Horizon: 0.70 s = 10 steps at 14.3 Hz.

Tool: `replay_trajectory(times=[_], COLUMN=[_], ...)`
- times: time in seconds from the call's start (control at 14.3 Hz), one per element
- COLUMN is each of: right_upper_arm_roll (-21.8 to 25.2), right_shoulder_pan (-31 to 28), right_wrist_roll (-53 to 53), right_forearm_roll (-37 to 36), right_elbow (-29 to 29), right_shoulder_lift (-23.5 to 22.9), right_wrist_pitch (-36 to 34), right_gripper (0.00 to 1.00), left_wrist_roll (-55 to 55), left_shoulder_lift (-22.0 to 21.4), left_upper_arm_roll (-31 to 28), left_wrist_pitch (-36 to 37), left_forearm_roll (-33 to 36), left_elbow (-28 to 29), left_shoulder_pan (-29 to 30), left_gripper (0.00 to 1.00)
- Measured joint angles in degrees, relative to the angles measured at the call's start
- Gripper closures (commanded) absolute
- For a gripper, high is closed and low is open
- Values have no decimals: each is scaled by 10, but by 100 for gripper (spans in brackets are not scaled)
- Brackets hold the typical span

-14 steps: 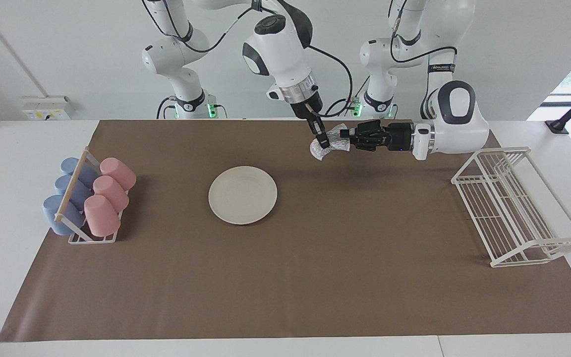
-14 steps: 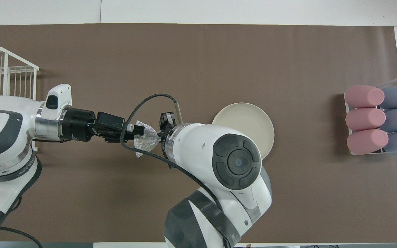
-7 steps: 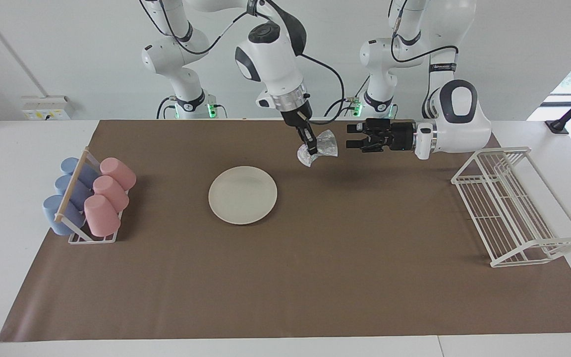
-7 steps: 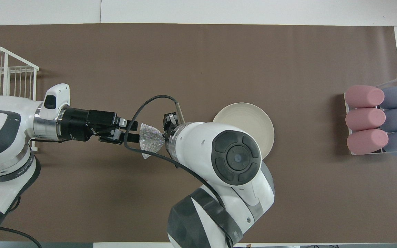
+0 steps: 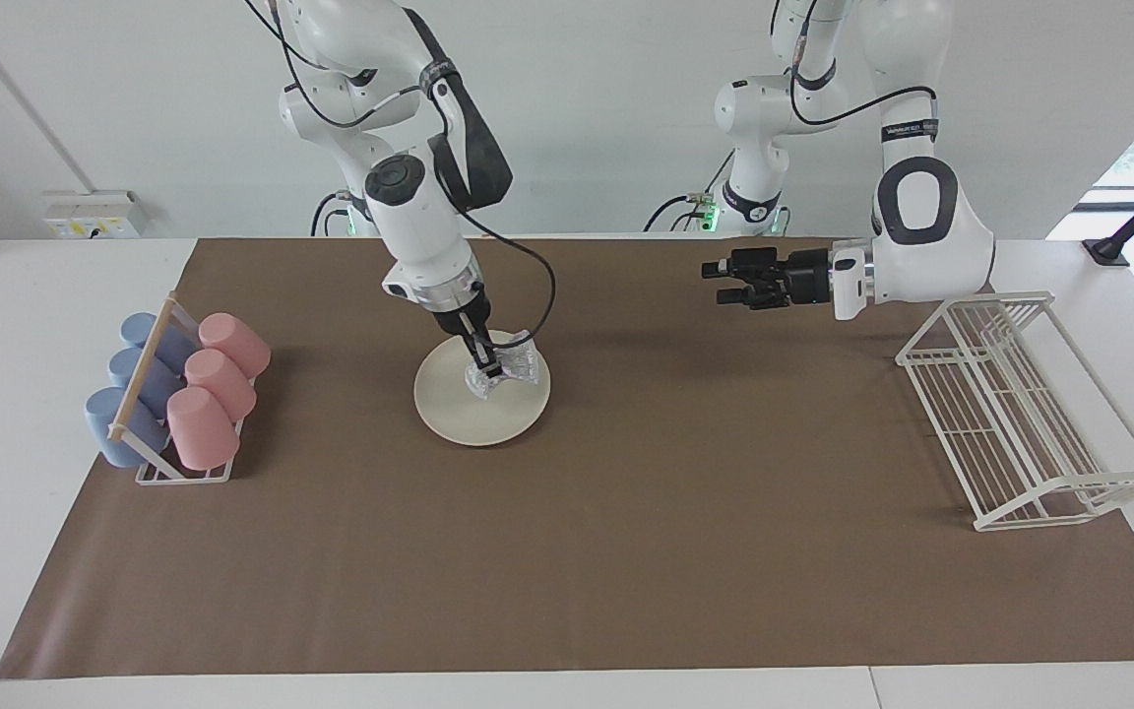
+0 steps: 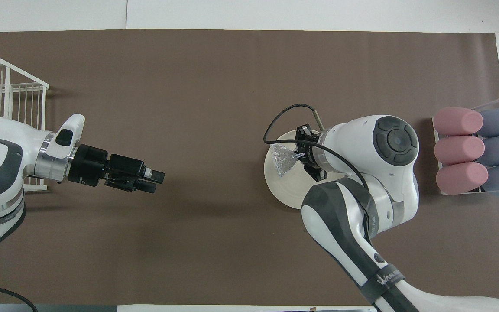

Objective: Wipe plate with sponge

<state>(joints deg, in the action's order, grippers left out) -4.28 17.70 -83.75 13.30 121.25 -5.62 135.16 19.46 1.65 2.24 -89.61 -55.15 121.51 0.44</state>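
Facing view. Right gripper [image 5: 488,375] is down over the plate [image 5: 481,414], fingers clamped on the sponge [image 5: 513,365], which bulges out beside the fingers toward the left arm's end of the table. Whether the wad touches the plate or hangs just above it cannot be told. Left gripper [image 5: 724,281] hangs over bare brown mat, well apart from the plate, fingers apart and empty; this arm is moving away.

Overhead view. The sponge [image 6: 283,158] fans out from the right gripper [image 6: 301,152] over the plate [image 6: 288,193], toward the left arm's end of the table. Left gripper [image 6: 156,181] points across the mat, holding nothing.

Handling, judged: the sponge looks soft, light and springy, so pinching one gathered end leaves plenty to drag. The plate looks stiff, smooth and unrestrained; hard pressure may slide it.
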Motion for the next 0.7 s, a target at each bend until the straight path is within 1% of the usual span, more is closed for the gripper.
replay_trajectory(times=[0.14, 0.28, 0.49, 0.63, 0.7], right_upper_arm_roll=[0, -3, -7, -7, -7], right_shoulder_pan=[-3, -2, 17, 28, 31], right_wrist_roll=[17, 19, 17, 13, 13], right_forearm_roll=[0, 0, 1, 1, 1], right_elbow=[33, 55, 63, 64, 64], right_shoulder_lift=[-2, -8, -30, -38, -41], right_wrist_pitch=[29, 46, 59, 62, 65], right_gripper=[100, 100, 100, 100, 100], left_wrist_roll=[0, 0, -1, -1, -2], left_shoulder_lift=[0, 0, 0, 0, 0], left_upper_arm_roll=[-1, -1, 4, 6, 7], left_wrist_pitch=[-7, -18, -31, -40, -43], left_forearm_roll=[63, 106, 181, 204, 226], left_elbow=[-6, -15, -38, -43, -45], left_shoulder_pan=[9, 11, 7, 4, 3], left_gripper=[0, 0, 0, 0, 0])
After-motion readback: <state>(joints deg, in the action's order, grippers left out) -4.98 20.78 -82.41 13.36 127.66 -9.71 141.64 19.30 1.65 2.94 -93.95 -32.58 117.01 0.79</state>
